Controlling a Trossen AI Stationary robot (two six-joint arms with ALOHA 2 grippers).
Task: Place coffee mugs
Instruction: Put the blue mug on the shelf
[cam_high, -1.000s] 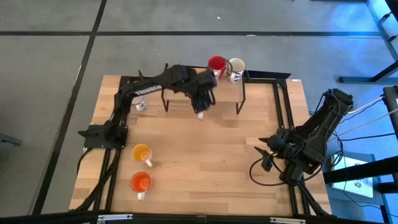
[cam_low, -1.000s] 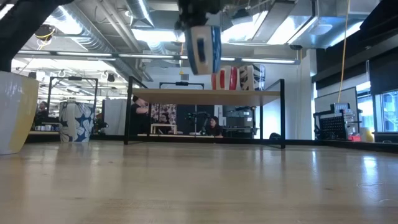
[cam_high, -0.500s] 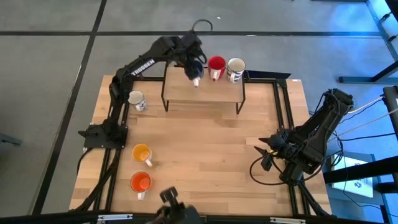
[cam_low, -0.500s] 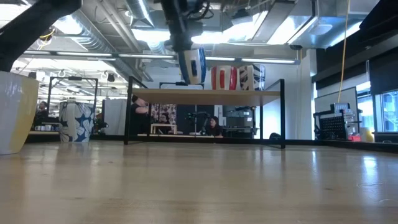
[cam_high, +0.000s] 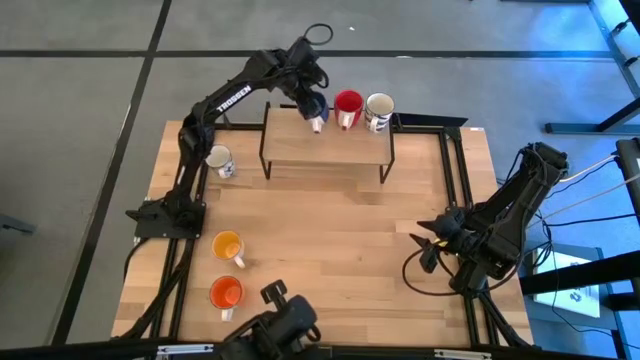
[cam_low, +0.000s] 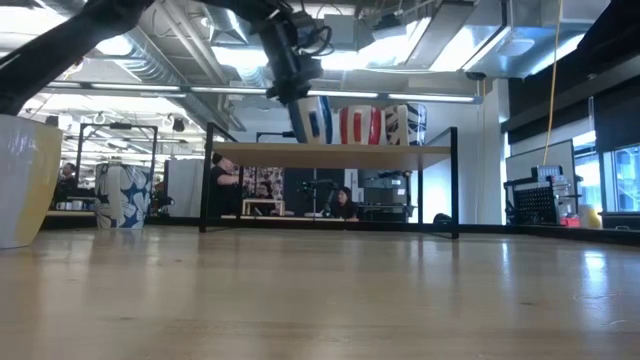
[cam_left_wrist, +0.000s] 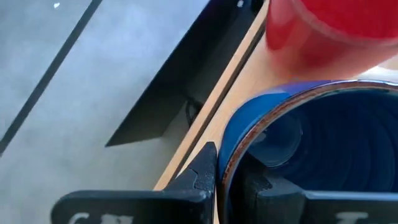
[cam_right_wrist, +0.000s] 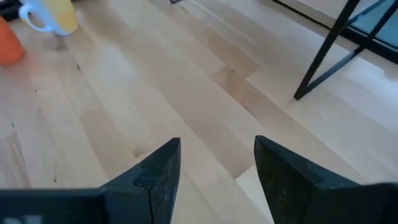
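Left hand (cam_high: 312, 108): clenched on the blue mug (cam_high: 314, 112), upper centre, over the shelf (cam_high: 330, 148), beside the red mug (cam_high: 348, 104).
Right hand (cam_high: 430, 245): released, right of frame, high over the worktop (cam_high: 330, 250).

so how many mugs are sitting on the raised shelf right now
2 stand free on the wooden shelf: the red ceramic mug and the white printed mug. A third, the blue mug, is there beside the red, gripped by the left gripper.
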